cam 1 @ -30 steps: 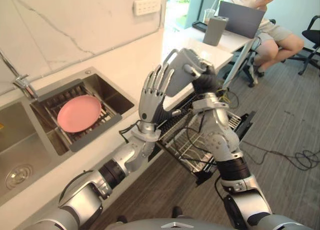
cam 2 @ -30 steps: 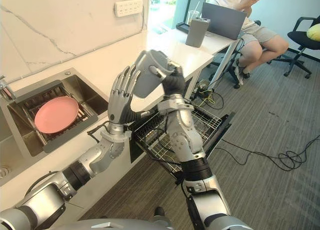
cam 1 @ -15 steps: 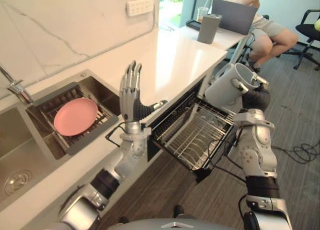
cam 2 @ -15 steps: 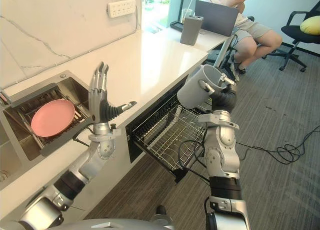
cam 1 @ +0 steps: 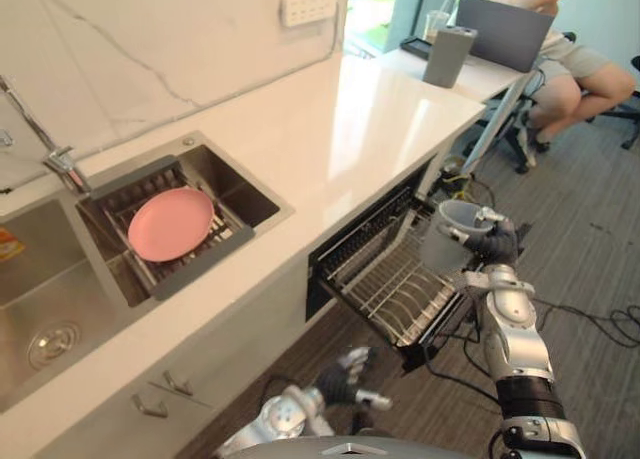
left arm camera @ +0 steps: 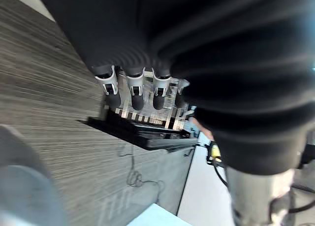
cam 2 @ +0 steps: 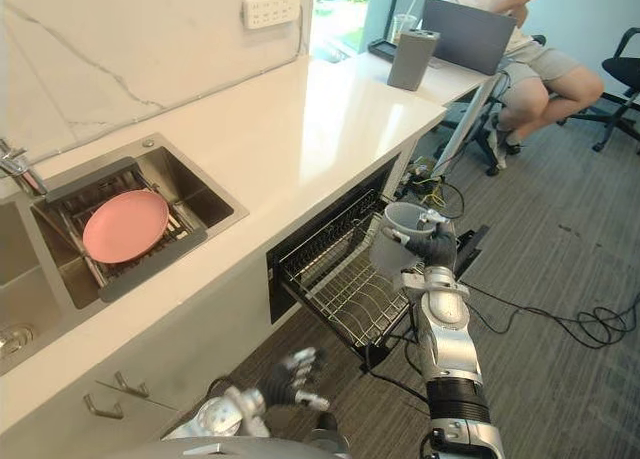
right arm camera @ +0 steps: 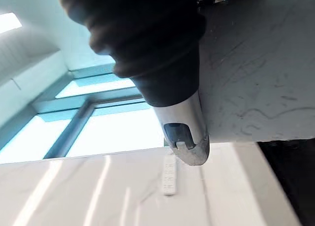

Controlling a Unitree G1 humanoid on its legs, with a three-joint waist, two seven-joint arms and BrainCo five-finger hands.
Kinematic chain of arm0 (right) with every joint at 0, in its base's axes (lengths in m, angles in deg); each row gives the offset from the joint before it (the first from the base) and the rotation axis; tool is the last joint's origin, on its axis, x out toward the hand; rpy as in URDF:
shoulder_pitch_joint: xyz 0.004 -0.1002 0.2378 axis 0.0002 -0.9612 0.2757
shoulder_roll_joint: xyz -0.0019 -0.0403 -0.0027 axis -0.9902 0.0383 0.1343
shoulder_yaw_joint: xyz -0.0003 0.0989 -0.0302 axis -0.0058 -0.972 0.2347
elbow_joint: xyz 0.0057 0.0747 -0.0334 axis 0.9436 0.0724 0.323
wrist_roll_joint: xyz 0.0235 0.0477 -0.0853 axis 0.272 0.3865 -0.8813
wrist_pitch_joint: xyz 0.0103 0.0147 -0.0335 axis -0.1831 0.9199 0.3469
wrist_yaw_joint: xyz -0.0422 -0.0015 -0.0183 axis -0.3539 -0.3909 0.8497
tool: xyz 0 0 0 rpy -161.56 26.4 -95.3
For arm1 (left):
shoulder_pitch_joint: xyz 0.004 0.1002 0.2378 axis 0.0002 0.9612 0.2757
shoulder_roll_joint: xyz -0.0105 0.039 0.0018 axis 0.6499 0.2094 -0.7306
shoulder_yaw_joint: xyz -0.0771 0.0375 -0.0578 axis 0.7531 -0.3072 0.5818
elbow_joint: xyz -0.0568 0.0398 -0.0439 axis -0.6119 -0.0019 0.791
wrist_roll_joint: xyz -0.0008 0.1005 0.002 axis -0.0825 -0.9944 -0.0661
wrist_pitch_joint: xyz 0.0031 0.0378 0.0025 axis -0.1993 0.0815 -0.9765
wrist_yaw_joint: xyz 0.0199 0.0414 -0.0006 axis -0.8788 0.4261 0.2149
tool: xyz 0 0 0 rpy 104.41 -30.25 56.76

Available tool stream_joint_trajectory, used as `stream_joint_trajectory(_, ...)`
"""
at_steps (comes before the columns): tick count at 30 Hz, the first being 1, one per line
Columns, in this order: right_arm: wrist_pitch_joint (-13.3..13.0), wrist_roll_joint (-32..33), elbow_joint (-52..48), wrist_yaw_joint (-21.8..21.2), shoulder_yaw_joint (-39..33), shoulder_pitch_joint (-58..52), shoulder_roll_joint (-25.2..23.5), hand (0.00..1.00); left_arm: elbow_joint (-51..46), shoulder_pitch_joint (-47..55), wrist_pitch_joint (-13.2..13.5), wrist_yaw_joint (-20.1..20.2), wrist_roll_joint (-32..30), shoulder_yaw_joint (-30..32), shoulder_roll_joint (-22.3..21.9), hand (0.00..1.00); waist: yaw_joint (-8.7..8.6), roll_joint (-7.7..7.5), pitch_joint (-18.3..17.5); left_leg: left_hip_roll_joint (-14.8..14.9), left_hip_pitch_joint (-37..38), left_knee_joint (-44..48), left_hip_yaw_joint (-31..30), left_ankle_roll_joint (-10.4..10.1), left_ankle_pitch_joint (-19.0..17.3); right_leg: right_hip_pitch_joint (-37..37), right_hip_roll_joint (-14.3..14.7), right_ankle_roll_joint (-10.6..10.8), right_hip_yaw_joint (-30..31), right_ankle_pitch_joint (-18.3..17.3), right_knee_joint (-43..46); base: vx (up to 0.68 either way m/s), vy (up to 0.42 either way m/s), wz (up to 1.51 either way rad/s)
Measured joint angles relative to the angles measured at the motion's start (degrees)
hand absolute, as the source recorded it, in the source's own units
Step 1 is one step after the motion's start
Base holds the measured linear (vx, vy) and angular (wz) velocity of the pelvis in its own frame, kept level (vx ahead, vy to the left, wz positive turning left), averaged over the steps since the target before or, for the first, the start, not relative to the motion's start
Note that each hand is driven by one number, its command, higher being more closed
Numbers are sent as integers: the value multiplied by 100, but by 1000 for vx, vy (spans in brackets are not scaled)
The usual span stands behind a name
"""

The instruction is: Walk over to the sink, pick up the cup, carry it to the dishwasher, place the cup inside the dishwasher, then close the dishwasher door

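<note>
Placing step: the right hand (cam 2: 437, 247) is wrapped round the cup (cam 2: 398, 241), just above the rack's (cam 2: 345, 279) outer edge. Below the rack, the left hand (cam 2: 285, 376) hangs loose and empty. Next up, likely: lower the cup in and let go.

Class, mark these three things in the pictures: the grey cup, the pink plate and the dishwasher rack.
grey cup (cam 1: 443, 247), left eye view, on its outer wall.
pink plate (cam 1: 170, 223), left eye view, on the middle of its face.
dishwasher rack (cam 1: 385, 287), left eye view, on its wire floor.
</note>
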Motion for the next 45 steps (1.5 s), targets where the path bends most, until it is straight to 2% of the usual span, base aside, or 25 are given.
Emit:
stream_joint_trajectory(2, -30, -391, 186, 197, 3, 22, 134, 100, 330, 162, -5, 121, -10, 319, 158, 0, 27, -14, 10, -28, -46, 1, -155, 21, 41, 52, 11, -28, -195, 25, -50, -4, -22, 30)
stream_joint_trajectory(5, -43, -447, 411, 327, 6, 229, 191, 100, 848, 302, -3, 67, -53, 881, 208, 0, 36, -16, 24, -67, -54, 1, -208, 33, 48, 94, -6, -8, -226, 40, -96, -9, 3, 15)
stream_joint_trajectory(8, -40, -449, 651, 397, 5, 397, 246, 100, 1442, 388, 41, -322, -764, 1513, 279, 0, 51, -9, 114, -106, -97, 1, -307, 49, 59, 152, -39, -2, -350, 27, -151, -34, 10, 19)
stream_joint_trajectory(9, -22, -459, 852, 423, 33, 495, 250, 100, 1738, 341, 85, -580, -1190, 1937, 299, 0, 89, -10, 191, -122, -93, 1, -337, 45, 57, 174, -52, -2, -369, 26, -151, -38, 12, 11)
stream_joint_trajectory(16, 13, -833, 1521, 431, 32, 796, 330, 100, 2430, 269, 189, -1168, -1416, 3239, 305, 0, 157, 79, 540, -173, -259, 3, -430, 67, 83, 63, -113, 14, -477, 16, -122, -30, 13, 9)
stream_joint_trajectory(18, 24, -837, 1781, 431, 32, 1045, 445, 100, 2486, 225, 178, -1354, -1578, 3521, 311, 0, 189, 125, 717, -174, -433, 32, -455, 99, 149, -86, -116, 6, -485, 70, -87, -7, 8, 6)
stream_joint_trajectory(20, 66, -800, 2093, 439, 30, 1375, 605, 100, 2521, 210, 140, -1763, -1920, 3738, 332, 0, 271, 191, 1037, -180, -572, 40, -499, 158, 234, -200, -111, 0, -504, 203, -89, -10, 5, 9)
stream_joint_trajectory(23, 71, -765, 2454, 441, 34, 1672, 819, 100, 2654, 343, -13, -2179, -2899, 3781, 352, 0, 344, 246, 1368, -194, -685, 41, -607, 167, 279, -251, -112, -1, -584, 203, -86, -5, -1, 18)
stream_joint_trajectory(25, 50, -645, 2841, 437, 45, 1980, 1018, 100, 2658, 421, -36, -2272, -3131, 3775, 349, 0, 394, 277, 1486, -211, -852, 42, -667, 180, 329, -407, -115, -9, -639, 203, -30, 2, 1, 18)
stream_joint_trajectory(26, 32, -555, 3071, 432, 47, 2209, 1186, 100, 2640, 403, -9, -2299, -3181, 3777, 353, 0, 403, 307, 1663, -219, -915, 42, -740, 179, 362, -443, -119, -16, -691, 200, 1, -9, 6, 21)
stream_joint_trajectory(31, -29, -315, 3349, 268, 337, 2878, 1673, 100, 2647, 242, 177, -2339, -3066, 3735, 355, 0, 521, 410, 2039, -219, -1252, 41, -788, 208, 483, -796, -122, -79, -713, 238, 97, -9, -4, 7)
stream_joint_trajectory(35, -25, -169, 3788, 87, 550, 3161, 1683, 100, 2702, 156, 326, -2429, -2950, 3544, 365, 0, 559, 500, 2136, -215, -1490, 41, -899, 177, 530, -1006, -126, -131, -808, 170, 178, 13, -17, 14)
stream_joint_trajectory(37, -18, -103, 4008, 29, 742, 3234, 1681, 100, 2713, 54, 363, -2539, -2951, 3432, 364, 0, 651, 556, 2202, -213, -1624, 41, -915, 174, 551, -1139, -127, -133, -817, 172, 196, 33, -25, 3)
stream_joint_trajectory(42, -21, -98, 4216, -109, 1103, 3421, 1678, 100, 2713, -104, 237, -2949, -3430, 3265, 363, 0, 693, 635, 2301, -225, -1852, 42, -983, 217, 631, -1369, -131, -141, -831, 194, 227, 45, -23, 3)
stream_joint_trajectory(45, -30, -99, 4552, -159, 1364, 3683, 1668, 100, 2718, -253, 111, -3197, -3425, 3000, 361, 0, 710, 759, 2407, -238, -1897, 42, -1063, 214, 642, -1390, -130, -110, -865, 231, 230, 48, -23, 5)
